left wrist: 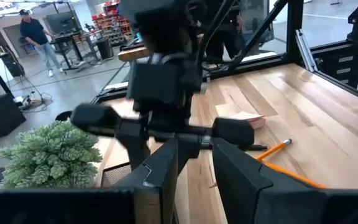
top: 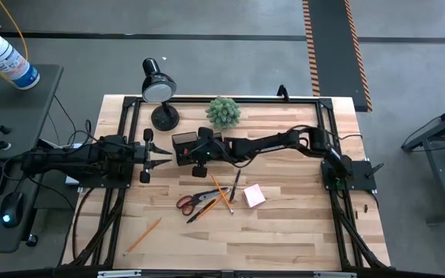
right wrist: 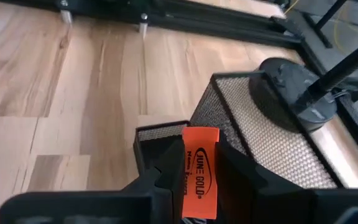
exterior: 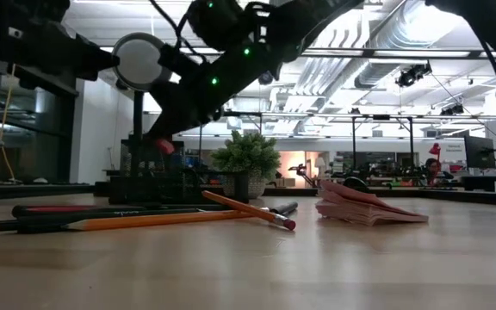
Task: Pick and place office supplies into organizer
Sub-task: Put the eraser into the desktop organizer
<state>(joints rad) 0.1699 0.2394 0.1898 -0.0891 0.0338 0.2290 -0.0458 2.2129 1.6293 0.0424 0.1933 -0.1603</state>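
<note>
Right gripper [right wrist: 194, 180] up over the organizer [right wrist: 272, 134], jaws clamped on a small orange eraser [right wrist: 199, 171]; left gripper [top: 163, 154] parked just beside the organizer's other side, jaws narrow, holding nothing; scissors [top: 194, 201], pencils [top: 221, 191] and pink notepad [top: 253, 195] loose mid-tabletop [top: 284, 232]; one more pencil [top: 143, 235] off near the front.

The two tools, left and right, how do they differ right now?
The right tool is clamped on a small orange labelled piece, while the left tool holds nothing. The right tool hangs over the black mesh organizer; the left tool sits beside it, near the table's left edge. Both are dark, two-fingered, and meet near the organizer.
</note>
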